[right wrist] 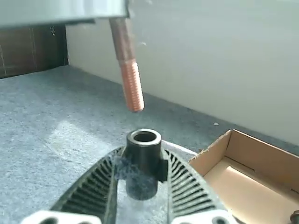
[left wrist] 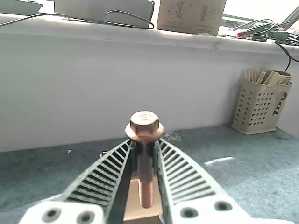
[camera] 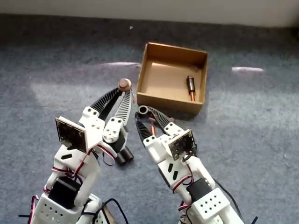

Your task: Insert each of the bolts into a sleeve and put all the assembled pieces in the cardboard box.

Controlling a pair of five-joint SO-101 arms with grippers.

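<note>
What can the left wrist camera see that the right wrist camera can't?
Left wrist view, not the right: the hex head of the bolt, gripped just below by the left gripper, and a slotted basket of sticks standing by the wall.

Right wrist view, not the left: the black sleeve, held upright in the right gripper, its open hole just under the bolt's tip.

Both: the copper-coloured bolt, the grey carpet and the white wall.
</note>
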